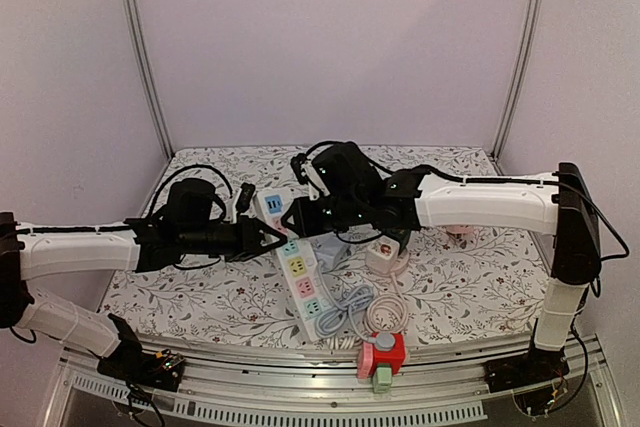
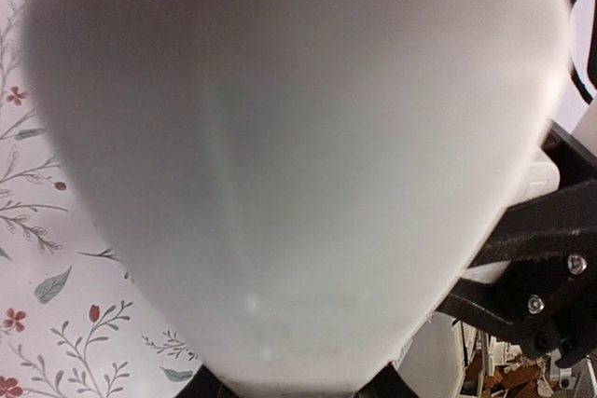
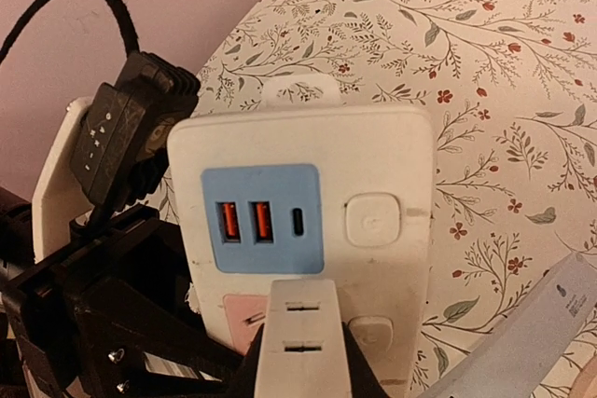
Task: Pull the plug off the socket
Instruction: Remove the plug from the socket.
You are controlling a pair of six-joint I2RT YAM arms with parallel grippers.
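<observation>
Pressed right against the left wrist lens is a blurred white mass (image 2: 298, 165), too close to make out, with floral cloth showing on its left.

From above, a red block with a green piece under it (image 1: 382, 354) sits at the near edge of the counter (image 1: 470, 277). Just beyond it lies a loose coil of white cable (image 1: 350, 305).

The white power strip (image 1: 305, 282) runs diagonally from near centre up toward the far left, its coloured sockets in a row. The left gripper (image 1: 268, 240) comes in low from the left. It's tight against the strip's left edge and looks clamped on the strip.

The right gripper (image 1: 297, 219) reaches across from the right and meets the strip's far end. Its wrist view shows the white plug (image 3: 300, 323) pinched between the dark fingers (image 3: 359, 372), gripper closed on its sides.

The plug sits over the pink socket (image 3: 238, 314), just near of the blue USB panel (image 3: 263, 219) and beside the square button (image 3: 373, 221). Whether its prongs are still seated in the socket, I can't tell.

A small white adapter (image 1: 385, 257) rests on the counter right of the strip, under the right arm.
</observation>
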